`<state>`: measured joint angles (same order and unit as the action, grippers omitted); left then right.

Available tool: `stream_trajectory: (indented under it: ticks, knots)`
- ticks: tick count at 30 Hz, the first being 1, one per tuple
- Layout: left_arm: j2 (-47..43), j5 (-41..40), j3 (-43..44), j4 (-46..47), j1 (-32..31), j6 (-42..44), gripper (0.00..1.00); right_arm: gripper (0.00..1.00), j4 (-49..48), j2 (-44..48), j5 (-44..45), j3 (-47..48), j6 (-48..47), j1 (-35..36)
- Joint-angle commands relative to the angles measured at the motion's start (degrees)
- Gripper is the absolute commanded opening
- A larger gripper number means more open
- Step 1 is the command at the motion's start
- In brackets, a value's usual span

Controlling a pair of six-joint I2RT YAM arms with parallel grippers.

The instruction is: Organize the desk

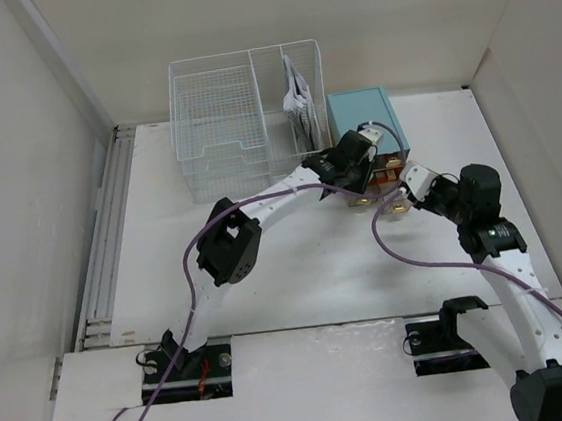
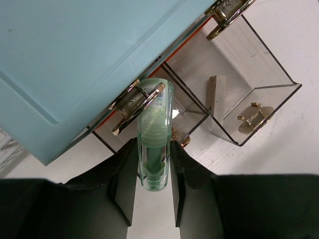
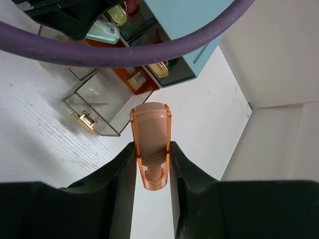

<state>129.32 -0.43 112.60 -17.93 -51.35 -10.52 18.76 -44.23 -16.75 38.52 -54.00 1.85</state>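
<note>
The white desk (image 1: 298, 279) carries a teal drawer box (image 1: 364, 121) at the back with clear drawers pulled out in front. My left gripper (image 1: 362, 170) hangs over those drawers. In the left wrist view it (image 2: 154, 152) is shut on a translucent green tube (image 2: 155, 124) whose tip points at the box's (image 2: 75, 59) gold-handled drawer fronts. My right gripper (image 1: 405, 194) is just right of it. In the right wrist view it (image 3: 152, 152) is shut on a translucent orange tube (image 3: 150, 129) above bare desk (image 3: 45, 129), beside an open clear drawer (image 3: 107, 99).
A white wire-mesh rack (image 1: 241, 114) with a striped cloth stands left of the box. An open clear drawer (image 2: 234, 55) holds a small white block (image 2: 212, 94). A purple cable (image 3: 124, 52) crosses the right wrist view. The desk's right edge meets a wall (image 3: 279, 74).
</note>
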Motion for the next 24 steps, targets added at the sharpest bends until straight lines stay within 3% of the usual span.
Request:
stream_trajectory:
  ticks: [1,7,10,11,15,24]
  knots:
    - [0.5,-5.37,3.51,2.46,3.19,1.21,0.01,0.0,-3.03,0.72,-1.96,0.94,0.74,-0.44]
    - [0.5,-5.37,3.51,1.94,3.8,1.21,0.06,0.0,-3.03,0.72,-2.49,0.94,0.21,-0.97]
    - [0.5,-6.08,3.51,1.94,3.8,1.21,0.17,0.0,-3.03,0.72,-3.11,0.42,0.21,-0.97]
    - [0.5,-6.69,3.51,1.94,3.8,1.21,0.27,0.0,-3.03,0.72,-3.11,0.41,0.21,-0.97]
    - [-0.03,-7.21,3.51,1.94,3.8,1.21,0.37,0.0,-3.03,0.72,-3.11,0.41,0.21,-0.97]
    - [-1.17,-7.22,2.36,2.55,3.8,0.68,0.43,0.0,-2.5,0.72,-3.11,0.41,-0.32,-0.97]
